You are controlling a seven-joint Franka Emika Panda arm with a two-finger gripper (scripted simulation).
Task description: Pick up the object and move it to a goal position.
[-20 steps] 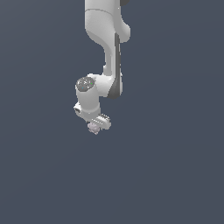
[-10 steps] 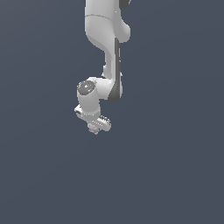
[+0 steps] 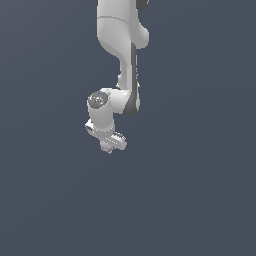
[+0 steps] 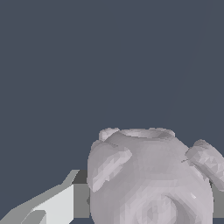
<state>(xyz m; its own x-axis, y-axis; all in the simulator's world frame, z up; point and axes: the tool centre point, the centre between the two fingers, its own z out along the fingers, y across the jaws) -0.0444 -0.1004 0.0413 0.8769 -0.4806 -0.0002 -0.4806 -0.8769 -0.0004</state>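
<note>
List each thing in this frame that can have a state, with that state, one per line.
gripper: pointing down under the arm's wrist, shut on the object.
object: pale pinkish-grey knobbly ball, held between the gripper's fingers; in the wrist view it sits close to the camera with one finger showing at its side.
arm: reaching down from the top of the exterior view, bent at the wrist.

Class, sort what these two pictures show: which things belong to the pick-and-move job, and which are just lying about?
Belongs to the job:
- the knobbly pinkish-grey object, seen between the fingers
- the white gripper, closed around it
- one grey-padded finger beside the object

Just lying about:
- nothing else; only the plain dark grey background is visible
</note>
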